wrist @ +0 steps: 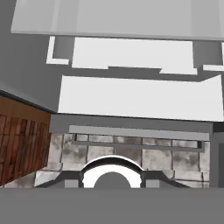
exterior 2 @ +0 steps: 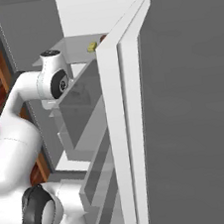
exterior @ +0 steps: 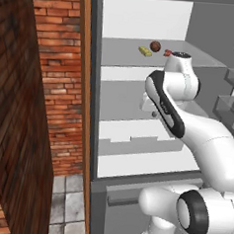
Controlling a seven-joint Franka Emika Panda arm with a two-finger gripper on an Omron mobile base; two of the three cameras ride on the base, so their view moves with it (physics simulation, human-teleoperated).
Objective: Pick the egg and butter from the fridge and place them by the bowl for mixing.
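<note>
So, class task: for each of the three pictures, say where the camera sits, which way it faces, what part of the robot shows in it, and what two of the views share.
Left base view: behind the arm on its left, facing into the open fridge; the egg and the butter lie on the top shelf; the white arm rises at lower right.
Right base view: behind on the right, facing along the fridge door's edge; the arm rises at lower left.
Hand view: on the hand, looking down at the lower shelves, the bottom drawer and the floor tiles.
Shared: both base views show the butter and the arm.

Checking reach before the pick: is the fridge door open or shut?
Open: the fridge shows its white inside, with the egg on its top shelf.
</note>
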